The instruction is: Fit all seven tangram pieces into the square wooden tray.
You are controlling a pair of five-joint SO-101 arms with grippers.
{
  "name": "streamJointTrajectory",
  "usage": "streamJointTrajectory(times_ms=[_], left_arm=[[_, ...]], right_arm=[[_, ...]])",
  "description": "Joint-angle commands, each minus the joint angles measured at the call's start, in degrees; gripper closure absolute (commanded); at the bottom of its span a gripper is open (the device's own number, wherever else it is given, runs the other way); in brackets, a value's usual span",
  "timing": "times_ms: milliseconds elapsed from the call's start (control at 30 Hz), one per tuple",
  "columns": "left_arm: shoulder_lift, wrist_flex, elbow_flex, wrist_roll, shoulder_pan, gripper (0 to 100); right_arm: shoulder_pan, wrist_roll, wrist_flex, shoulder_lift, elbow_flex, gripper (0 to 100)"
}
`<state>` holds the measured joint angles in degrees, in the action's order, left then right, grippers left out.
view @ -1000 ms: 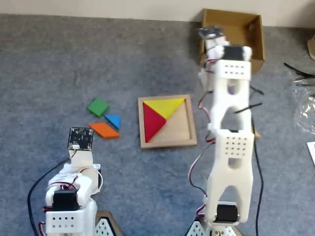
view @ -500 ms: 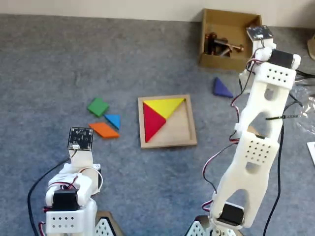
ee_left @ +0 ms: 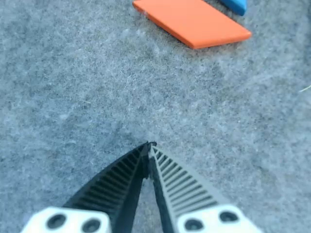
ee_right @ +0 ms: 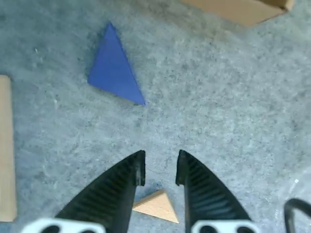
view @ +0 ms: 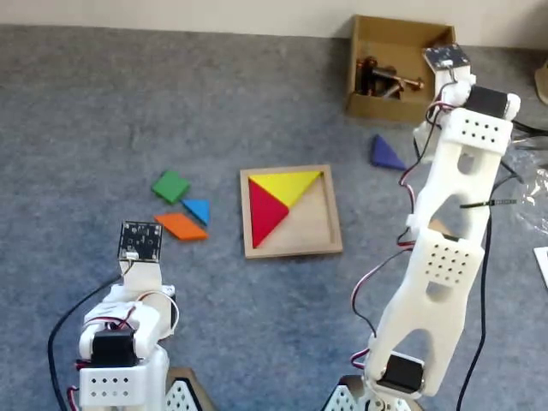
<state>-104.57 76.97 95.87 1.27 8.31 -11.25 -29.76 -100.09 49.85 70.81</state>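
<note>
- Left gripper [ee_left: 149,145] clenched, empty, near the orange piece [view: 181,226], high view's left.
- Right gripper [ee_right: 161,155] released, empty, near the dark blue triangle [view: 386,153] at upper right.

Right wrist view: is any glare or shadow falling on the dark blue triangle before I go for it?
Right wrist view: the dark blue triangle is evenly lit with no glare, and the right tool throws no shadow across it. High view: the same piece lies unshaded too.
</note>
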Motion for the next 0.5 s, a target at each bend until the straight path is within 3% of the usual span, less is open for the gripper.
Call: streamJointTrajectory(times_ms=[0, 233, 467], left_arm=[[-0.3, 0.4, 1.3, -0.4, 0.7, 99], [-0.3, 0.4, 1.3, -0.4, 0.7, 99], [-0.3, 0.4, 1.3, -0.4, 0.7, 99]], right_arm=[[2.9, 1.7, -0.4, -4.7, 2.6, 88.9], [4.4, 5.9, -0.6, -4.7, 2.1, 88.9], [8.3, 5.5, -0.4, -4.9, -5.4, 88.7]])
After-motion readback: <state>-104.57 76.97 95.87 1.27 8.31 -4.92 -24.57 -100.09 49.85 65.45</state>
